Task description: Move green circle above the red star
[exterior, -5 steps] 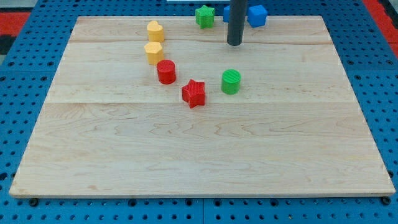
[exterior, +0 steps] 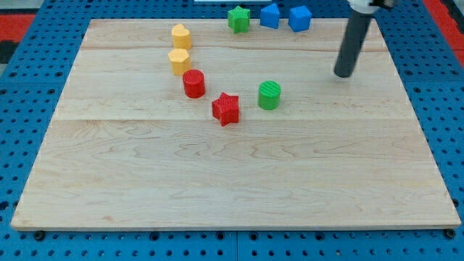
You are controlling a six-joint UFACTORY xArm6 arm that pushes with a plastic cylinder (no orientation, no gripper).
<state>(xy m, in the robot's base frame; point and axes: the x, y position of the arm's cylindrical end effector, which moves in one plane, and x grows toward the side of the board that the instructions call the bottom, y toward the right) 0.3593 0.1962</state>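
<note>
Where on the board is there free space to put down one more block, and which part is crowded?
The whole lower half, below the red star and green circle, is bare. The right side is free too, except for my tip, standing apart from every block. The crowded parts are the upper left chain, yellow blocks to red cylinder, and the top edge.

1. Pale wooden board (exterior: 232, 181) resting on blue pegboard (exterior: 29, 101).
2. Green ridged circle block (exterior: 269, 95), mid-board, just right of the red star block (exterior: 226, 109), apart from it.
3. Red cylinder block (exterior: 193, 84), up-left of the star.
4. Yellow heart block and yellow hexagonal block (exterior: 179, 61) (exterior: 180, 35), stacked in line above the cylinder.
5. Green star block (exterior: 238, 18) and two blue blocks (exterior: 270, 15) (exterior: 299, 18), along the view's top edge.
6. Dark rod, my tip (exterior: 342, 75), well right of the green circle, touching no block.
</note>
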